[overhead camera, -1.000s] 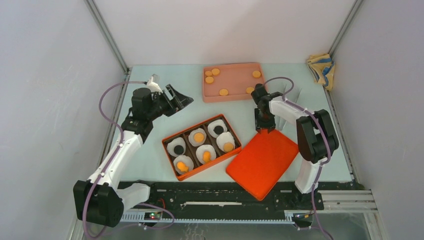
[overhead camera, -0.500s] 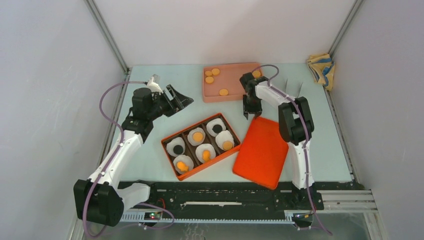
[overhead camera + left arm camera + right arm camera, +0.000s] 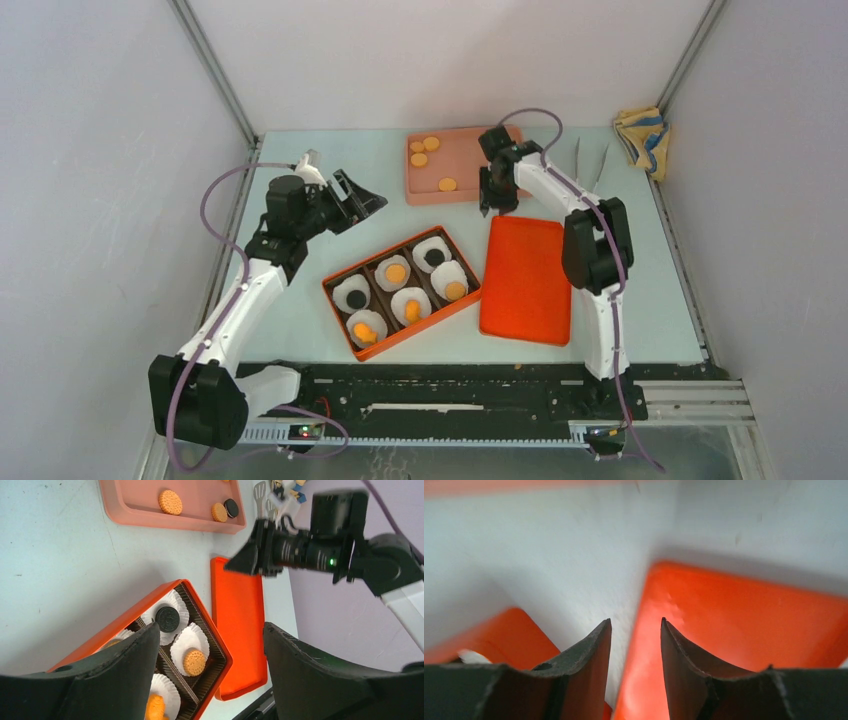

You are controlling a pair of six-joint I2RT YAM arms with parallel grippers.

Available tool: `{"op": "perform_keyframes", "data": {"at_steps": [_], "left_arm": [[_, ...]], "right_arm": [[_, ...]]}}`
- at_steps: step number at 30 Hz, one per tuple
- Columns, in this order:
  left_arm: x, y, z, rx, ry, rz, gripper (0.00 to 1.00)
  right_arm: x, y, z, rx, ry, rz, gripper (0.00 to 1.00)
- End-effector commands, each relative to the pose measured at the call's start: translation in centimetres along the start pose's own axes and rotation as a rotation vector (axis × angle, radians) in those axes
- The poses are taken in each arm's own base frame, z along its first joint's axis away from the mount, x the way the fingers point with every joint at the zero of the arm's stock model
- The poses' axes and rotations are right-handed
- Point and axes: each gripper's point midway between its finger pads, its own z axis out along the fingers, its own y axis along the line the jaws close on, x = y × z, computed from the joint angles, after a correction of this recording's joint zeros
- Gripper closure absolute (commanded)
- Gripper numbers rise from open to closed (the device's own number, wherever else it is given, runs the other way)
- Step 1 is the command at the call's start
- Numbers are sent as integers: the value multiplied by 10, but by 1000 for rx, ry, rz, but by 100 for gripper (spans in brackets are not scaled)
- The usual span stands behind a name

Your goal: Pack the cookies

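Right hand slightly parted, empty, over orange lid beside pink tray; left hand spread wide; cloth in far right desk corner.

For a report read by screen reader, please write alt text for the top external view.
An orange box mid-table holds six white paper cups, each with a cookie; an orange lid lies flat to its right. The right gripper is at the lid's far corner, beside a pink tray holding a few cookies.

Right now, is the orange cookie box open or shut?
Open. The orange box shows its six paper cups and their cookies uncovered from above, and the orange lid lies flat on the table beside it.
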Motion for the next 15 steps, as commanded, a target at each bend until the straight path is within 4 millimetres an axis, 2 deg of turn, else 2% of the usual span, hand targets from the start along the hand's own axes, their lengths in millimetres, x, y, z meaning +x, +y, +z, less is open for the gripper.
{"op": "perform_keyframes", "data": {"at_steps": [1,4,6,8,15], "left_arm": [[-14,-18,0,39,-30,63,20],[-15,-17,2,35,-29,66,19],[-14,-17,4,34,-26,61,19],[-13,-17,5,35,-24,63,18],[-9,-9,6,17,-33,63,18]], "right_arm": [[37,-8,-29,27,-6,-20,51],[71,-11,-23,40,47,-32,51],[86,-11,-16,43,70,-30,51],[91,-8,-10,41,80,-22,51],[87,6,-5,38,80,1,52]]}}
